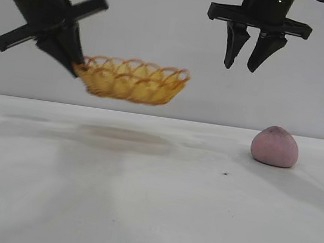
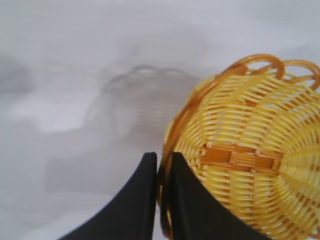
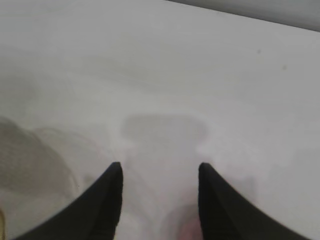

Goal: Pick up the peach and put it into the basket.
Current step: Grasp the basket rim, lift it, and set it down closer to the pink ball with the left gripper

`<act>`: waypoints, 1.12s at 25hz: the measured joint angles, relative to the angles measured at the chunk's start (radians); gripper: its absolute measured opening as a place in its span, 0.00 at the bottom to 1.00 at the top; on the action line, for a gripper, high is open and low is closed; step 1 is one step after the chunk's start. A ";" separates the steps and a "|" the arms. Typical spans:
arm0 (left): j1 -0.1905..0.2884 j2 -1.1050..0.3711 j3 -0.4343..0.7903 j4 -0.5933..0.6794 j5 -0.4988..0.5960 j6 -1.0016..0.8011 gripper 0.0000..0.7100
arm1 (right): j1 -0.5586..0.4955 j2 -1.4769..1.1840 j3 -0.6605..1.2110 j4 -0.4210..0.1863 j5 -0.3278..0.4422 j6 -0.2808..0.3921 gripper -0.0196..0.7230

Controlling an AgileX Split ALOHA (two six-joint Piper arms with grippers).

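- My left end effector is clamped tight on the looped rim of the basket, holding it in the air well above the worktop, at the left of the exterior view.
- My left wrist view shows what the exterior view cannot: the two dark fingers pinch the orange-brown rim between them, and the yellow weave of the basket faces the camera.
- My right end effector hangs high at the upper right, its fingers partly spread and holding nothing.
- The peach sits on the worktop at the right, lower than my right end effector and a little to its right, well apart from the basket.
- Nothing stands between the peach and my right end effector; only a tiny dark speck lies on the worktop near the fruit.
- My right wrist view shows a blurred pinkish patch between its fingers; I cannot tell whether it is the peach.
- Count: one basket, one peach, two end effectors.
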 joint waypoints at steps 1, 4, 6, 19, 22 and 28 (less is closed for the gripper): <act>-0.010 0.005 0.005 -0.025 -0.021 0.003 0.00 | 0.000 0.000 0.000 0.000 0.000 0.000 0.42; -0.017 0.025 0.005 -0.061 -0.046 0.004 0.00 | 0.000 0.000 0.000 0.000 0.007 0.000 0.42; -0.017 0.043 0.007 -0.065 -0.049 0.005 0.00 | 0.000 0.000 0.000 0.000 0.011 0.000 0.42; 0.007 -0.040 0.025 0.002 0.000 0.005 0.53 | 0.000 0.000 0.000 0.003 0.011 -0.002 0.42; 0.060 -0.111 0.027 0.102 0.044 -0.042 0.57 | 0.000 0.000 0.000 0.007 0.011 -0.002 0.42; 0.223 -0.194 0.029 0.594 0.050 -0.124 0.57 | 0.000 0.000 0.000 0.009 0.013 -0.002 0.42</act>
